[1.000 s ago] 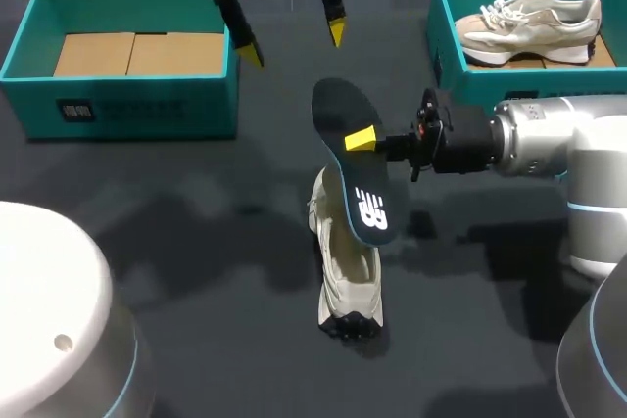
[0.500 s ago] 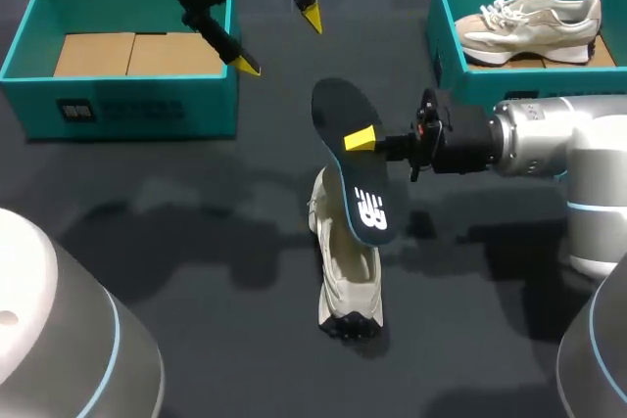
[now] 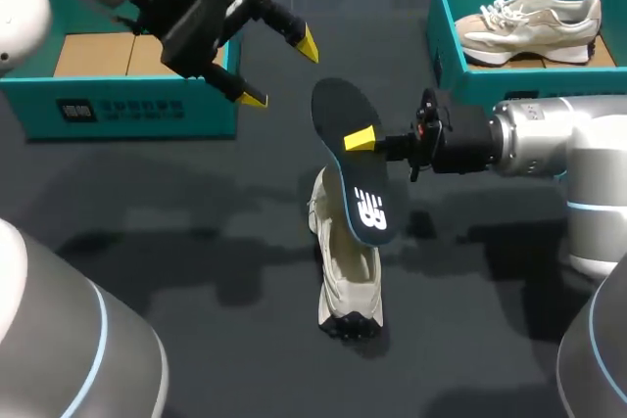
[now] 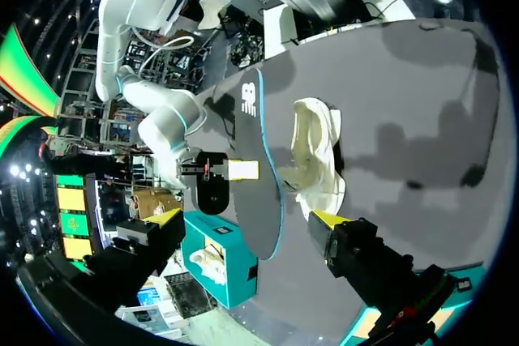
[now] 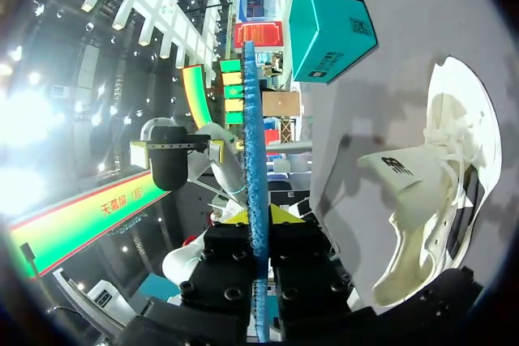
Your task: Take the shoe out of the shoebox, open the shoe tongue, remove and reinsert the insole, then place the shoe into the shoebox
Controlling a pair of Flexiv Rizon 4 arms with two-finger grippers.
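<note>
A cream shoe [image 3: 345, 271] [image 5: 438, 200] lies on the dark table near the middle, also seen in the left wrist view [image 4: 318, 155] and under the right gripper. Above it my right gripper [image 3: 364, 140] is shut on a dark blue-edged insole [image 3: 353, 163], held edge-on between its fingers [image 5: 253, 224]. My left gripper [image 3: 277, 69] hangs open to the left of the insole, apart from it; in its own view the insole [image 4: 258, 176] stands ahead between its spread fingertips [image 4: 320, 218]. An empty teal shoebox [image 3: 122, 54] stands at the back left.
A second teal box [image 3: 446, 41] at the back right holds a beige shoe [image 3: 534, 24]. The left box's side also shows beyond the insole in the right wrist view [image 5: 328, 22].
My left arm has swung leftward and lower, its open gripper turning to point at the insole. The right arm, insole and shoe have not moved.
</note>
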